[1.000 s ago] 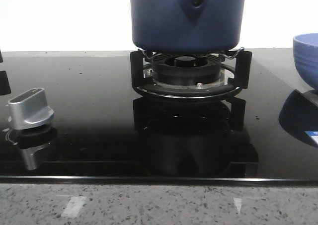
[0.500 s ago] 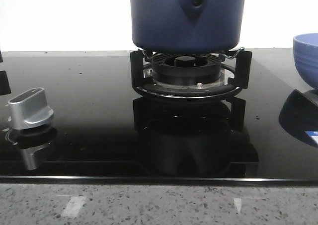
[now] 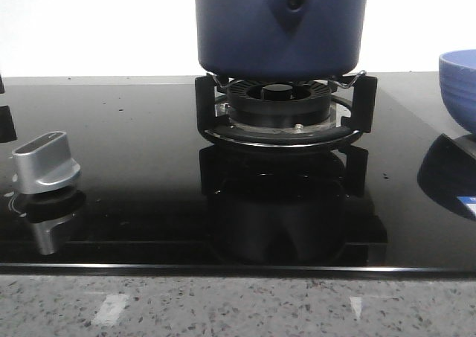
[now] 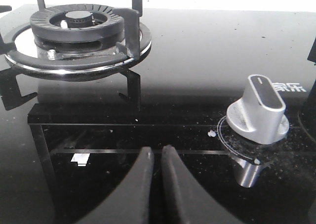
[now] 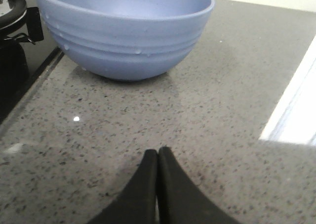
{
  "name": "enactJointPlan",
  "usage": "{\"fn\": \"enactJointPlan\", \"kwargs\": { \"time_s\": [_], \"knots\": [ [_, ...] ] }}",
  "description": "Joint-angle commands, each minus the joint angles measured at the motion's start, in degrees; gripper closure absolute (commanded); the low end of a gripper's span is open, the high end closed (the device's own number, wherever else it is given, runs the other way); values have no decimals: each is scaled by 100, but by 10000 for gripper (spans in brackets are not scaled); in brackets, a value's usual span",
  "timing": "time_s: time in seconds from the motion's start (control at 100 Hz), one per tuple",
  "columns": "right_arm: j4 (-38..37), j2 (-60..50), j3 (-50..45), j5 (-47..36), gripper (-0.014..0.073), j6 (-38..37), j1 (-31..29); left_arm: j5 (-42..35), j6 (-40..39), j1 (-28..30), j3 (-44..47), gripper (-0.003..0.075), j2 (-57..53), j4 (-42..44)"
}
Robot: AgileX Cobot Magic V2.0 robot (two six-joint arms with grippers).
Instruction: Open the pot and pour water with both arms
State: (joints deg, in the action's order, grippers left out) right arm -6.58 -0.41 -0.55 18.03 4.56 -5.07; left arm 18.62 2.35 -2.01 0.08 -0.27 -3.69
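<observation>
**Pot on burner, both grippers clenched and empty**

Black glass cooktop (image 3: 134,151) fills most of the front view, glossy, mirroring what stands on it; a speckled grey stone counter (image 3: 238,307) runs along its near edge and continues to the right of it.

Pot (image 3: 280,28): dark navy, matte straight sides, seated on the black trivet of the centre burner (image 3: 281,106), towards the far side of the cooktop. Teardrop handle mount with a round rivet faces the camera. Top of the pot is cut off by the frame, so lid status cannot be told.

Silver control knob (image 3: 46,162): on the glass, near left, well apart from the burner. In the left wrist view the same knob (image 4: 259,110) sits beside a second, bare burner (image 4: 76,31) with nothing on its trivet.

Light-blue bowl (image 3: 459,84): at the right edge, on the stone counter just off the glass. Right wrist view shows it upright, with water drops on its outer wall (image 5: 123,31).

Left gripper (image 4: 155,157): fingers nearly together, a narrow slit between the tips, grasping nothing, over the glass near the knob.

Right gripper (image 5: 157,157): fingers pressed together, grasping nothing, over the stone counter on the near side of the bowl, apart from it.
</observation>
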Motion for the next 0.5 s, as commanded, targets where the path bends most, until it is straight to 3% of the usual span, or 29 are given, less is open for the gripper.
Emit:
{"fn": "enactJointPlan", "kwargs": {
  "time_s": [0.0,0.29,0.42,0.49],
  "knots": [
    [-330,-119,-153,-783,663,39,-36,-286,-49,0,179,740,-154,-60],
    [-330,-119,-153,-3243,663,39,-36,-286,-49,0,179,740,-154,-60],
    [-59,-119,-153,-3909,663,-45,-36,-335,-49,0,179,740,-154,-83],
    [254,-119,-153,-4100,663,-491,-36,-433,-49,0,179,740,-154,-83]
  ]
}}
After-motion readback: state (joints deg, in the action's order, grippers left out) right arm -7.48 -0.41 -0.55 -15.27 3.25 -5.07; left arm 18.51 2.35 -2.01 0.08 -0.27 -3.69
